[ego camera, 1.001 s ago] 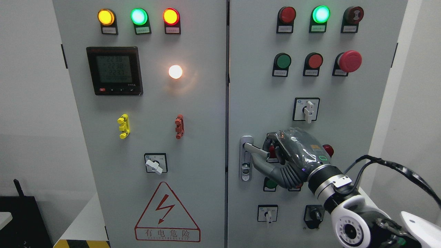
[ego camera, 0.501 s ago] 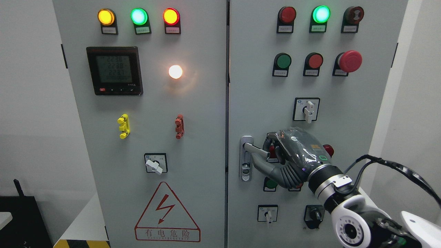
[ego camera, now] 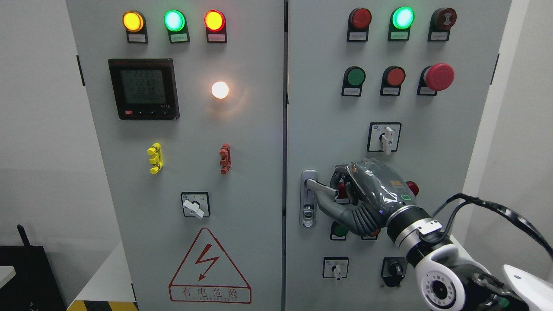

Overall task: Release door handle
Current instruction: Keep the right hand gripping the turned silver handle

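Left of the right hand (ego camera: pixel 365 196), the handle (ego camera: pixel 317 186) juts from its plate at the right door's (ego camera: pixel 328 129) left edge. The hand's fingers (ego camera: pixel 339 183) curl around the handle's free end, thumb beneath it. A selector switch (ego camera: pixel 384 137) sits above the hand.

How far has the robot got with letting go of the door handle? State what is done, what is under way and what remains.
Done: the cabinet doors look shut. Under way: the right hand is at the door handle, fingers curled around the lever, so the grasp holds. Left: opening the fingers and drawing the hand clear. The left hand is out of view.
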